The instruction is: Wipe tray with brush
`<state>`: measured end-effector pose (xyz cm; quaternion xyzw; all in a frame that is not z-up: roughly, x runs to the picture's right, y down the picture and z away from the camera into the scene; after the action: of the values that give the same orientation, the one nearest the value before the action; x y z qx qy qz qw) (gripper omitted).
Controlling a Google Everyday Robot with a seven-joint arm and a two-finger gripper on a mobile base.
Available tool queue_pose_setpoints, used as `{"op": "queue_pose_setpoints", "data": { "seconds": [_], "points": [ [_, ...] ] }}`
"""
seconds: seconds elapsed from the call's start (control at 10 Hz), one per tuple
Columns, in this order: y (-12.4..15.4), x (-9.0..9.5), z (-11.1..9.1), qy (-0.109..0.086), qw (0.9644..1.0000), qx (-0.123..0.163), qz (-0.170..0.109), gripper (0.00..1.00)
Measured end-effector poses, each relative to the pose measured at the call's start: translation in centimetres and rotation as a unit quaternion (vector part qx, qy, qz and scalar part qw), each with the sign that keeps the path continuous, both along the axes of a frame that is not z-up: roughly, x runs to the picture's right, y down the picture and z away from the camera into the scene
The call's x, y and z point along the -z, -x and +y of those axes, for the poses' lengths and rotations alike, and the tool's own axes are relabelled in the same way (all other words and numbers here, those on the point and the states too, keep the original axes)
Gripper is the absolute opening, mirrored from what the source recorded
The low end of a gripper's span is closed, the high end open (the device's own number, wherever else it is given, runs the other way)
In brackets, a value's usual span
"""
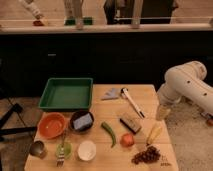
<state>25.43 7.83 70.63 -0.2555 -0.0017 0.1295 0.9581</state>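
Dark cabinets (100, 60), wooden table (146, 96) (grey floor (192, 147)).

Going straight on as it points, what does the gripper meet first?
The gripper hangs over the right edge of the wooden table, pointing down; probably meets that edge near the banana, depth unclear.

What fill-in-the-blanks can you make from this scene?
1. The tray is coloured ___.
2. The brush lies on the ___, not in the tray.
3. The open gripper hangs to the right of the brush in the picture, holding ___.
Missing words: green; table; nothing.
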Motion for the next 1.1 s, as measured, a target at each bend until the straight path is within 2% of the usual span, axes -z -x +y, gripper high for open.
{"op": "queue_pose_setpoints", "data": {
  "seconds": [0.2, 0.3, 0.4, 0.9, 1.1],
  "points": [
    [0.8, -2.4, -1.4, 0.006, 0.9987, -0.049, 0.012, 0.80],
    [2.1, -4.1, -2.4, 0.010, 0.9975, -0.070, 0.011, 0.80],
    [2.4, -4.6, -2.7, 0.011, 0.9970, -0.076, 0.011, 0.80],
    [2.2, -4.6, -2.6, 0.011, 0.9969, -0.076, 0.013, 0.80],
    [2.4, -4.9, -2.4, 0.005, 0.9954, -0.093, 0.022, 0.80]
  ]
}}
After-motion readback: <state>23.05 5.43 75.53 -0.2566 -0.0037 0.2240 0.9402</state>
